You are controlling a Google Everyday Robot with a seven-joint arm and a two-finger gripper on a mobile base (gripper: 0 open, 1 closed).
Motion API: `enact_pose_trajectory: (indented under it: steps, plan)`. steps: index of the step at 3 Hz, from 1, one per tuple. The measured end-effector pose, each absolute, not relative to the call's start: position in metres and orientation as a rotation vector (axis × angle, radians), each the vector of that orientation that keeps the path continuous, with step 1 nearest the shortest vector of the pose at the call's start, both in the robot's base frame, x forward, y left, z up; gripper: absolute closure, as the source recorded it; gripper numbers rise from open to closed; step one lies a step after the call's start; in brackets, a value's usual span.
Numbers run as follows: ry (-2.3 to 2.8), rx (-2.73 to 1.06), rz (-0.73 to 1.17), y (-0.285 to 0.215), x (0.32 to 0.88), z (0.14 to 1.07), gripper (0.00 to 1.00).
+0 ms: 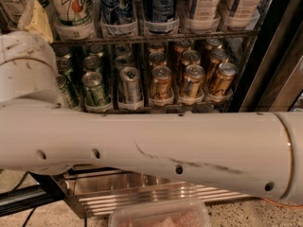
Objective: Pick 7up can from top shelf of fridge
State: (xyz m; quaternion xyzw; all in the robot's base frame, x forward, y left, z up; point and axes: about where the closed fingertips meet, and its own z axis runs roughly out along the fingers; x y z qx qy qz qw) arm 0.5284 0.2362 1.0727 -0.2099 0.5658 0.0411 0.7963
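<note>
The 7up can (71, 4), white with a green logo and red dot, stands in a clear cup holder at the left of the top shelf (156, 36), a dark wire rack in the fridge (270, 56). Its top is cut off by the frame edge. My white arm (151, 148) crosses the whole view in front of the fridge. A pale yellow part at the upper left, just left of the 7up can, looks like my gripper (38, 19). It is mostly hidden behind the arm's joint (23, 65).
Tall blue cans (117, 4) and white cans (203, 1) stand right of the 7up can. The rack below holds short green (94, 86), silver (130, 82) and gold cans (161, 82). A ribbed steel base panel (142, 188) and a clear plastic container (161, 216) lie below the arm.
</note>
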Motion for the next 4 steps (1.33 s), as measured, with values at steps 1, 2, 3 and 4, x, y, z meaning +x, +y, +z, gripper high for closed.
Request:
enact_pose_trajectory:
  steps: [1, 2, 3, 4]
  plan:
    - [1.218, -0.434, 0.077, 0.235, 0.533, 1.074, 0.46]
    - [1.225, -0.422, 0.062, 0.233, 0.54, 1.074, 0.48]
    - [1.249, -0.421, 0.054, 0.236, 0.552, 1.071, 0.47]
    - [1.258, -0.449, 0.067, 0.246, 0.564, 1.075, 0.47]
